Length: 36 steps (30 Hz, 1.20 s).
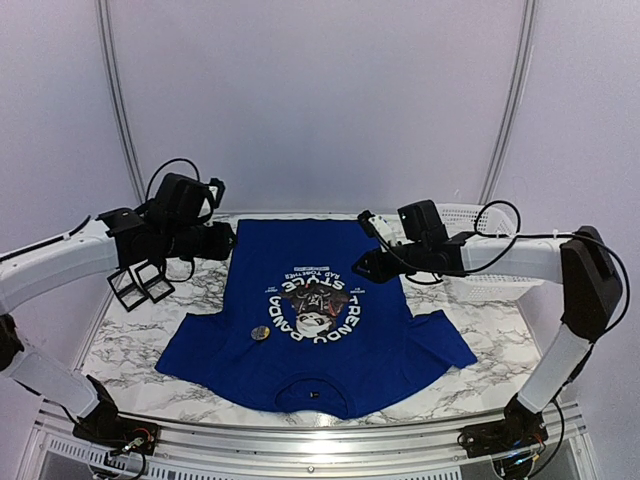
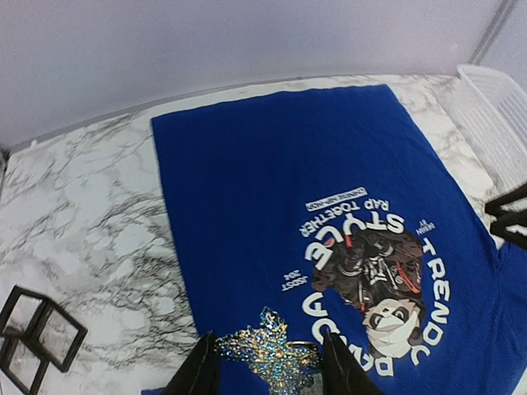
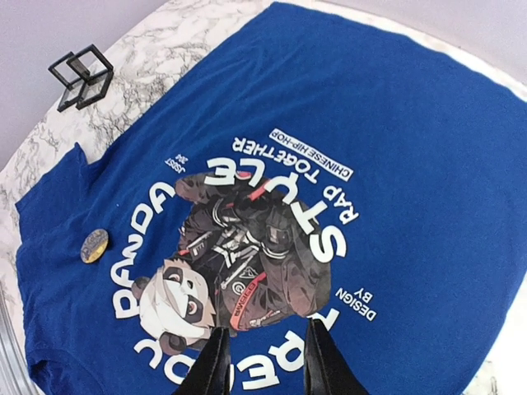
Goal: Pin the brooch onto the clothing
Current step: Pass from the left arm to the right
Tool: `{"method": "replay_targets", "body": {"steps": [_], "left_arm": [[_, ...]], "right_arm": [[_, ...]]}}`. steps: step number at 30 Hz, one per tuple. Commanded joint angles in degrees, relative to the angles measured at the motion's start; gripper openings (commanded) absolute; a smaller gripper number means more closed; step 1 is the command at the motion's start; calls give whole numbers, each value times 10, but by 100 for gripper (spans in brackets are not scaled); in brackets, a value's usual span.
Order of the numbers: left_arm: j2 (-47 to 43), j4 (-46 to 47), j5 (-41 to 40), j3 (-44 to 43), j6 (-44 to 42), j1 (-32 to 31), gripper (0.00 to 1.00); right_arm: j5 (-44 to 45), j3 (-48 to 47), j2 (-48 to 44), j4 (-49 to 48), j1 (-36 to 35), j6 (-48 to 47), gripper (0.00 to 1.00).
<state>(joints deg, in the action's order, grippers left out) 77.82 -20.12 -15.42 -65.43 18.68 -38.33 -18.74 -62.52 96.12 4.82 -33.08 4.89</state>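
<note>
Low in the left wrist view, the left gripper (image 2: 269, 366) pinches the brooch (image 2: 265, 352), a blue and gold jewelled piece wedged between its two dark fingers. It hangs over the lower left part of the clothing (image 2: 272, 181), a royal-blue T-shirt spread flat on the marble table (image 2: 90, 214).

At the bottom of its own view, the right gripper (image 3: 265, 337) has its fingers spread with nothing between them, above the panda print's lettering. A small round badge (image 3: 94, 245) lies on the shirt at the left of that frame.

The step in hand looks like carrying the brooch to the right gripper. Next, the right gripper must take the brooch from the left gripper in the air.

The brooch's pin and clasp are hidden underneath. Both grippers' fingers are cut off by the frame edge. From above the brooch cannot be made out.
</note>
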Motion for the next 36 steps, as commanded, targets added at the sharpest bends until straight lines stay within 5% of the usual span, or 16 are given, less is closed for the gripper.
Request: {"method": "replay_targets", "body": {"steps": [1, 11, 15, 20, 36], "left_arm": [[44, 45, 18, -34, -130, -65, 31], [65, 172, 170, -13, -266, -145, 31], [72, 179, 167, -14, -290, -160, 31], [77, 183, 140, -18, -311, -175, 31], [80, 183, 118, -17, -324, -184, 32]], "right_arm": [[-15, -36, -46, 3, 2, 6, 26], [-185, -22, -77, -86, 2, 102, 27], [-244, -17, -71, -125, 0, 162, 41], [-285, -19, -62, -149, -11, 185, 45], [-357, -44, -16, -181, -61, 207, 38]]}}
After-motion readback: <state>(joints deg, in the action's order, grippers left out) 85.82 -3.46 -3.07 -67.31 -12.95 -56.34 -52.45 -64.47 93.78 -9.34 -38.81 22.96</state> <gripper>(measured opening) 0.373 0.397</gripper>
